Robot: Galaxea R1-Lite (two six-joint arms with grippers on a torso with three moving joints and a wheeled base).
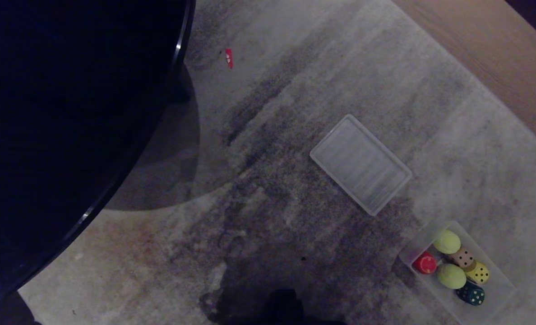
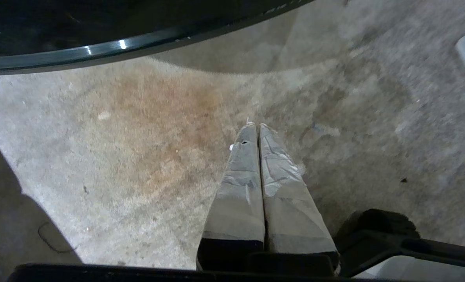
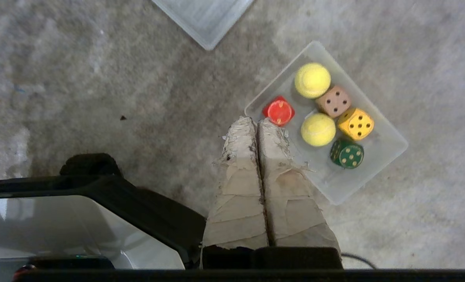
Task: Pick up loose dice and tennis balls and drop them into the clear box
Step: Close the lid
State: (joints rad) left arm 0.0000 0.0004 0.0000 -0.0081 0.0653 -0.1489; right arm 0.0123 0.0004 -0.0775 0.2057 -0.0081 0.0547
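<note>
Our left gripper [image 2: 258,127] and right gripper [image 3: 256,121] are both clenched, grasping nothing. In the head view's lower right, the clear box [image 1: 502,289] on the carpet [image 1: 272,135] already contains both tennis balls [image 1: 447,242] and the beige die [image 1: 462,257]. We should scan for strays before finishing. The dark desk [image 1: 69,113] at upper left hides some floor.

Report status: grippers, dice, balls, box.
Left gripper and right gripper shut, empty. Tan die and tennis balls in clear box. Lid lies apart.

A ribbed lid [image 1: 361,164] lies on grey carpet [image 1: 295,90] (dark-stained) beside a black table [image 1: 69,113].
</note>
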